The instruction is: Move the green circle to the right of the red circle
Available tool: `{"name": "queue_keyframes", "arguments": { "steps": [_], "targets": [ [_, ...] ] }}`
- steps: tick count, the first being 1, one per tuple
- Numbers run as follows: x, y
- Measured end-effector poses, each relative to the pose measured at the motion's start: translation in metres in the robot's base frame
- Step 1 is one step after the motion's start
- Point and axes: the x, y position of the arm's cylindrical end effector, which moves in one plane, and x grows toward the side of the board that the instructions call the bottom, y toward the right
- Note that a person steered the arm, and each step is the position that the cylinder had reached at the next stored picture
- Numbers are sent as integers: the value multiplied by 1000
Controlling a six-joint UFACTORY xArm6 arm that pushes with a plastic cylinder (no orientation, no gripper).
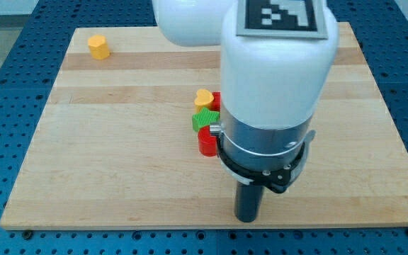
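A green block point(204, 119) lies near the board's middle, partly hidden by the arm; its shape cannot be made out. A red block point(207, 141) sits just below it, touching, shape unclear. A second red block point(216, 101) shows above the green one, mostly hidden. A yellow heart block point(203, 97) sits at the top of this cluster. My tip point(246, 218) stands near the board's bottom edge, below and to the right of the cluster, apart from every block.
A yellow block point(99, 47) sits alone near the board's top-left corner. The wooden board point(105, 163) rests on a blue perforated table point(6, 64). The white arm body point(275, 64) hides the board's centre-right.
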Motion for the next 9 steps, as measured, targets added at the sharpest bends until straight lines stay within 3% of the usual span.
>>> {"name": "queue_keyframes", "arguments": {
  "steps": [9],
  "targets": [
    [-51,24]
  ]
}}
